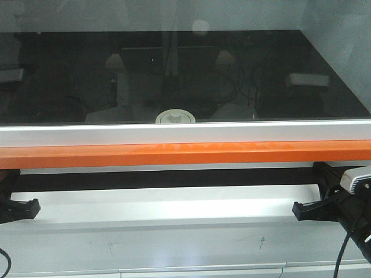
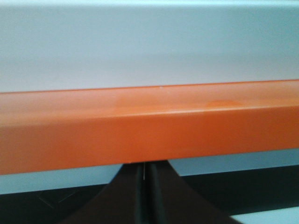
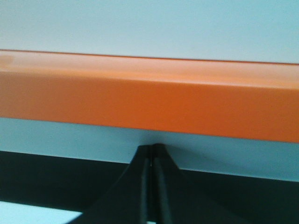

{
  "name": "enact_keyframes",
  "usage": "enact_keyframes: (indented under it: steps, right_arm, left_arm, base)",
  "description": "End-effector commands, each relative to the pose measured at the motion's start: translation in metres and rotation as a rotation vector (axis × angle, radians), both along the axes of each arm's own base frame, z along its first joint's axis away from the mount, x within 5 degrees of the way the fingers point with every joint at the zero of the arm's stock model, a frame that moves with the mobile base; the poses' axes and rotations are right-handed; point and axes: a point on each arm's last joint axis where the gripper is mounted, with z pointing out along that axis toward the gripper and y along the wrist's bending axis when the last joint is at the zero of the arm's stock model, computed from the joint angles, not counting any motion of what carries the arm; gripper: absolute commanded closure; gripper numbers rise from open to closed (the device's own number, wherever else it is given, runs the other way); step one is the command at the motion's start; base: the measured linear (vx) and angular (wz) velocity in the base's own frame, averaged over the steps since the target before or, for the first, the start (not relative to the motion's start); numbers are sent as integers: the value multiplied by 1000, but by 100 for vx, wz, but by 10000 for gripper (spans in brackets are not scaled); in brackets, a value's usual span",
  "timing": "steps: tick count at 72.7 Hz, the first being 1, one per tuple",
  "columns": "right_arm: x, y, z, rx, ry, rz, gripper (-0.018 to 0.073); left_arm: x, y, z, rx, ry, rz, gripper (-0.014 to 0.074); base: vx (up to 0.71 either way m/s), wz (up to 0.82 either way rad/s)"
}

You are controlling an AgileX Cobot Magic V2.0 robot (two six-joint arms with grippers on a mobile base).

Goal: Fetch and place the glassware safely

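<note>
The jar (image 1: 175, 116) sits at 12 o'clock behind the sash (image 1: 272, 69). The left gripper (image 1: 33, 207) at 8 and the right gripper (image 1: 297, 210) at 4 are both clenched empty under the bar (image 1: 185, 154), probably to lift it.

Black left end effector (image 1: 33, 207), right end effector (image 1: 297, 209), black cable (image 1: 343, 252)

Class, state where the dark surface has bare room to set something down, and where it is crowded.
Bare: the dark surface left and right of the jar, and behind it to the back. Taken: only the front middle, where the jar stands by the white rail.
</note>
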Motion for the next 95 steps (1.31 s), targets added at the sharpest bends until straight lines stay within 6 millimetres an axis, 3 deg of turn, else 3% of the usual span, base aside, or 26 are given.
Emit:
enact_keyframes:
  steps: [1,29,57,95]
  right_arm:
    - [10,2,18,16,-153,1,560]
    - [11,3,25,36,-243,18,560]
    - [4,6,41,55,-337,55,560]
    - [5,2,44,125,-348,20,560]
  left_arm:
    - [7,-2,16,-29,-136,-1,603]
    - [-2,-1,2,-34,-166,-4,603]
    - [-2,-1,6,-37,-202,-4,603]
    - [-1,-1,14,-47,-280,-6,603]
  base:
    - [0,0]
    - [0,0]
    - [0,0]
    - [0,0]
